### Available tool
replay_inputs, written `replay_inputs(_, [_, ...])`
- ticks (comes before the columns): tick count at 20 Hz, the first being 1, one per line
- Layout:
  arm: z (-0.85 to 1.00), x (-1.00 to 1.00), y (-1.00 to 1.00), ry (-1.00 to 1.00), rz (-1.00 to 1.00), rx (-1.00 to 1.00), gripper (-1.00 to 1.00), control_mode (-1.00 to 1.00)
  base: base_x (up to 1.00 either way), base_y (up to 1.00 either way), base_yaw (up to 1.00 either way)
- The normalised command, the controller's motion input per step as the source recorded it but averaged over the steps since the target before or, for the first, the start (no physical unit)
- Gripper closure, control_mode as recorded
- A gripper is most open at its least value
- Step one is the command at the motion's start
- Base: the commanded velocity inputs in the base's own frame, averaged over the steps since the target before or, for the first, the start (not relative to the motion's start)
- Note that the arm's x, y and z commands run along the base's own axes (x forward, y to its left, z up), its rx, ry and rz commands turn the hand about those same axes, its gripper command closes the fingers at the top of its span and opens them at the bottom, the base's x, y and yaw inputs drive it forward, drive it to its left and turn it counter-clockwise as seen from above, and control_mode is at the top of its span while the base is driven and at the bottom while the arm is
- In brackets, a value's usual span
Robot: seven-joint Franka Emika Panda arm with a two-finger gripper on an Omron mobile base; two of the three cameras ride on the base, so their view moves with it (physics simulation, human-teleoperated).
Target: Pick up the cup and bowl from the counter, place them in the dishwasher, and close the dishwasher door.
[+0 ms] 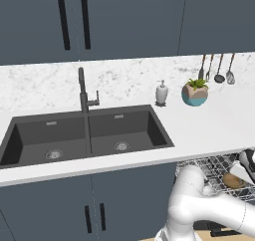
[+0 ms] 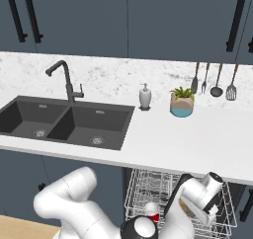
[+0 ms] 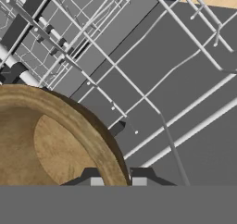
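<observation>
Below the white bench, the wooden bowl hangs over the dishwasher's wire rack, the jaws pinched nearly closed on its rim. It looks light, rigid and smooth, so that thin rim is the sensible hold, though it could pivot or slip

The counter carries a dark double sink. To the sink's right stand a white soap bottle and, just beyond it, a tan-and-teal plant pot — both near the back wall.

Below, my gripper holds the bowl over the dishwasher's wire rack.
</observation>
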Motion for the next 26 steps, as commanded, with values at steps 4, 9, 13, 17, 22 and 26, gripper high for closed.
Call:
replay_inputs(4, [0.0,0.0,0.0,0.0,0.0,0.0,-1.0,-1.0,0.0,0.0,0.0])
replay_inputs(9, [0.12,0.0,0.0,0.0,0.0,-0.01,-1.0,-1.0,0.0,0.0,0.0])
replay_inputs(13, [0.47,-0.03,0.0,-0.03,0.0,0.0,-1.0,-1.0,0.0,0.0,0.0])
replay_inputs(17, [0.66,-0.43,-0.01,-0.14,0.0,0.0,-1.0,-1.0,0.0,0.0,0.0])
replay_inputs(22, [0.73,-0.45,0.0,-0.17,0.0,0.0,-1.0,-1.0,0.0,0.0,0.0])
replay_inputs(26, [0.24,-0.25,0.06,-0.11,0.0,-0.04,-1.0,-1.0,0.0,0.0,0.0])
